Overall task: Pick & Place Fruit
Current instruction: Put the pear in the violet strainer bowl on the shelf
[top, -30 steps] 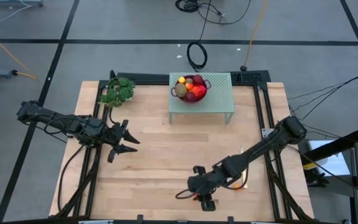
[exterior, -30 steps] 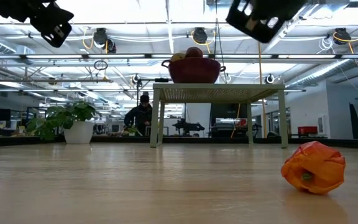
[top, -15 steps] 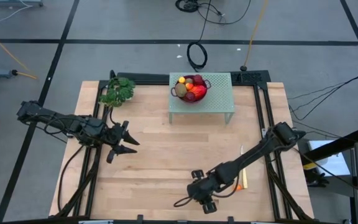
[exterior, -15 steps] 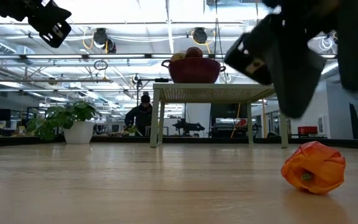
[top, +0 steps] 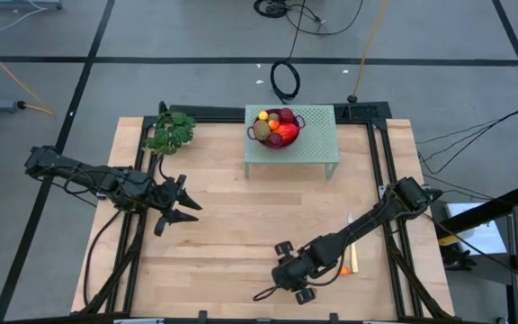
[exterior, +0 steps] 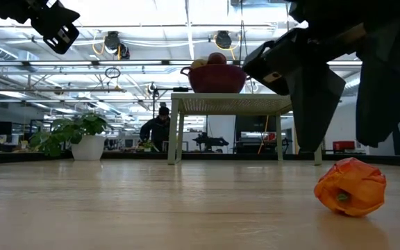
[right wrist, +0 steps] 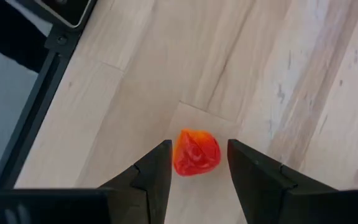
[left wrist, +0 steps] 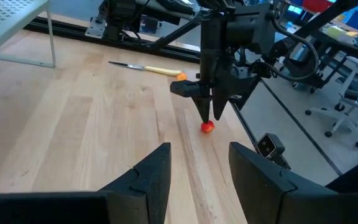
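Wooden table fills the workspace, grey floor around it, open lab hall behind in the low view with a person standing far back. Small pale green stand sits at the far edge of the table, carrying a dark red bowl piled with fruit: dark red balls, a yellow-orange piece, a brown-green oval. Potted green plant is at the far left corner. 1 loose orange-red fruit lies on the wood near the front edge, right of centre, well apart from the bowl. Right gripper hangs directly over that fruit, pointing down, fingers parted with the fruit seen in the gap between them; not closed on it, and the low view shows the fruit resting on the table with the fingers above it. Slim yellow-handled knife lies on the wood near the right arm, a tiny orange piece at its handle end. Left gripper waits over the left half of the table, raised, fingers apart and holding nothing.
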Action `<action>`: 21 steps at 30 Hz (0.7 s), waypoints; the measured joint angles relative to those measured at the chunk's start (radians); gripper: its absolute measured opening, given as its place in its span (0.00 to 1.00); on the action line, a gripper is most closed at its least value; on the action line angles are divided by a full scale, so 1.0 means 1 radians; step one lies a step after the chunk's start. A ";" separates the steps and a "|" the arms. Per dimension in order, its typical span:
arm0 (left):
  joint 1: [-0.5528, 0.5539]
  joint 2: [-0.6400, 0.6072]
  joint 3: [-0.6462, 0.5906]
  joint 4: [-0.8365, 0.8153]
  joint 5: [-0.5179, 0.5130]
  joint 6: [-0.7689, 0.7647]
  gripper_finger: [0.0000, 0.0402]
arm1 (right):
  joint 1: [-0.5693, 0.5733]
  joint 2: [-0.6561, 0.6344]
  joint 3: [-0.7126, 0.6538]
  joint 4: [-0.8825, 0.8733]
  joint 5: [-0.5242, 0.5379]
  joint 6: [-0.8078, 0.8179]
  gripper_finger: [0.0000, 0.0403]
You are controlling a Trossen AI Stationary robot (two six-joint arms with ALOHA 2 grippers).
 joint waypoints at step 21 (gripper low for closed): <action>0.000 0.000 0.000 0.000 -0.001 -0.015 0.40 | 0.000 0.000 0.000 0.001 -0.002 -0.078 0.59</action>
